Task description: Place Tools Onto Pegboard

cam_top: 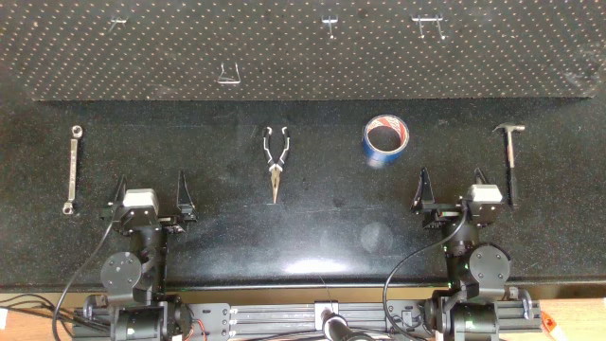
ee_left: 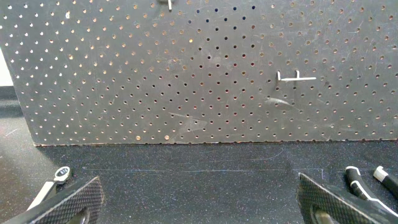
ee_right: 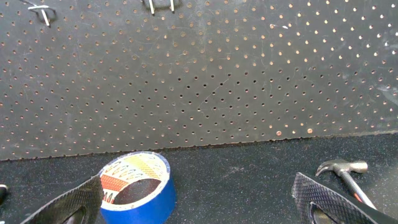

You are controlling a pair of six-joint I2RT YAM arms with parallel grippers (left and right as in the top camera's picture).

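Observation:
A wrench [cam_top: 72, 169] lies at the table's left, pliers [cam_top: 276, 161] in the middle, a roll of blue tape [cam_top: 385, 138] right of centre and a hammer [cam_top: 511, 156] at the far right. The dark pegboard [cam_top: 303, 47] stands behind them with metal hooks [cam_top: 228, 76]. My left gripper [cam_top: 151, 199] is open near the front, between wrench and pliers. My right gripper [cam_top: 453, 189] is open between tape and hammer. The left wrist view has the wrench head [ee_left: 61, 174] and the pliers' handles [ee_left: 367, 183]. The right wrist view has the tape [ee_right: 137, 186] and hammer head [ee_right: 341, 168].
More hooks sit high on the pegboard: one at top left [cam_top: 117, 21], one near the middle [cam_top: 329, 21] and a double one [cam_top: 428, 25] at the right. The black table top [cam_top: 331, 237] has free room between the two arms.

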